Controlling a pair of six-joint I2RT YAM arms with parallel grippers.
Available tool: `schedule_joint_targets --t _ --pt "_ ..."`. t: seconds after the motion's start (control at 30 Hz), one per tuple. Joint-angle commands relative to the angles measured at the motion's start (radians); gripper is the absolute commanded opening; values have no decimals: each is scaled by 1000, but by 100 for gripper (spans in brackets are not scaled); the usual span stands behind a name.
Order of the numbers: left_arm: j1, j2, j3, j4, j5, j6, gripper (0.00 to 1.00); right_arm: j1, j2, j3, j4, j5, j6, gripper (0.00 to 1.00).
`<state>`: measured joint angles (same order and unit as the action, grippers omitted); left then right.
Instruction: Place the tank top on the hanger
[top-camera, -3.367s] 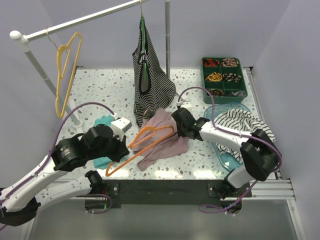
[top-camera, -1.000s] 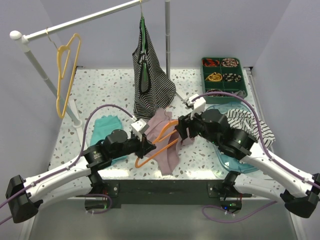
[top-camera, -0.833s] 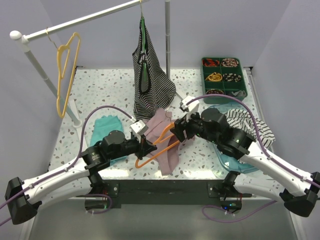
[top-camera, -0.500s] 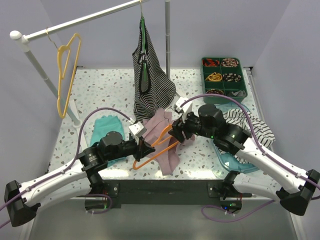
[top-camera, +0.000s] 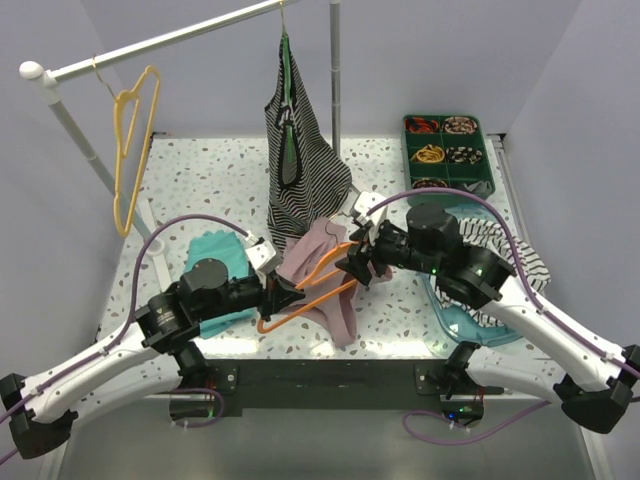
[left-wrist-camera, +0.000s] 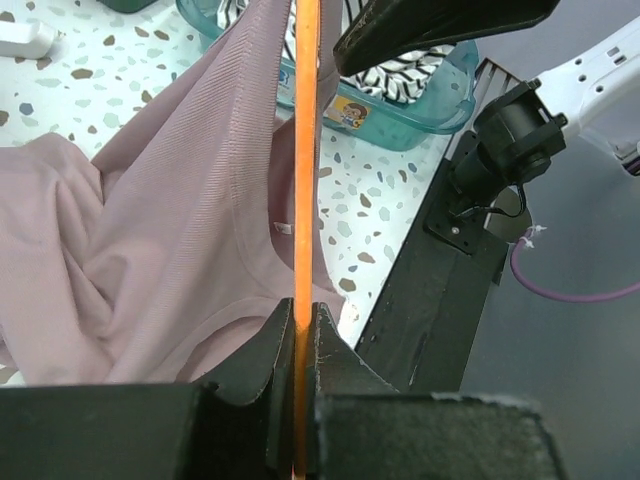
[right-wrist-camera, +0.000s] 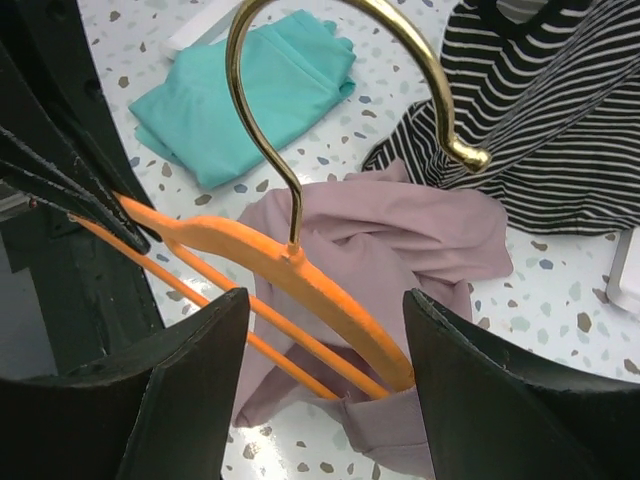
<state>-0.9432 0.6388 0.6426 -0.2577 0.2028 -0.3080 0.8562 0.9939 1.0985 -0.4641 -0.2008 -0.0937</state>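
Shifted slightly left since second ago: left gripper (left-wrist-camera: 297, 335), clenched on hanger's (right-wrist-camera: 262, 255) left tip. I read hanger's long axis left-to-right. Tank top (left-wrist-camera: 170, 230) draped over hanger's right half. Right gripper (right-wrist-camera: 328, 310) spread, straddling that shoulder, nearer cloth.

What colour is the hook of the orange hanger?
Shiny gold. The hook shows best in the right wrist view.
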Motion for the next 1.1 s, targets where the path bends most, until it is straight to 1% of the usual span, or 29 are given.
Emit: schedule_joint_targets --t 0.0,0.07,0.13,0.17,0.2,0.27,0.33,0.43,0.57,0.67,0.73,0.83,0.93,1.0,1.07 --pt "-2 -11 72 64 18 50 0 0 25 63 -41 -117 -38 65" --pt "-2 -5 81 69 20 63 0 -5 45 63 -42 -135 -46 64" --pt "-2 1 94 58 6 76 0 -13 54 61 -24 -199 -43 62" --pt "-2 7 98 55 0 79 0 -13 60 66 -25 -222 -43 57" --pt "-2 9 107 52 -15 83 0 -13 68 73 -31 -247 -43 54" --pt "0 2 115 54 -29 92 0 -13 83 81 -44 -268 -47 40" --pt "0 1 129 66 -66 96 0 -13 88 83 -39 -302 -47 40" --pt "0 21 146 67 -137 95 0 -13 92 81 -31 -348 -41 37" --pt "0 50 146 119 -177 92 0 -13 85 74 -16 -420 -25 37" --pt "6 41 134 176 -198 99 0 -13 66 52 16 -460 -3 37" --pt "18 35 123 219 -139 109 0 -13 54 43 25 -471 0 37" --pt "61 22 132 225 -51 119 0 -13 37 44 13 -462 -1 40" --pt "121 -10 144 209 62 118 0 -13 17 54 -5 -469 -17 45" --pt "164 -33 160 187 146 119 0 -13 5 60 -8 -477 -21 46" --pt "178 -54 175 150 171 122 0 -14 -9 67 -13 -506 -32 47"
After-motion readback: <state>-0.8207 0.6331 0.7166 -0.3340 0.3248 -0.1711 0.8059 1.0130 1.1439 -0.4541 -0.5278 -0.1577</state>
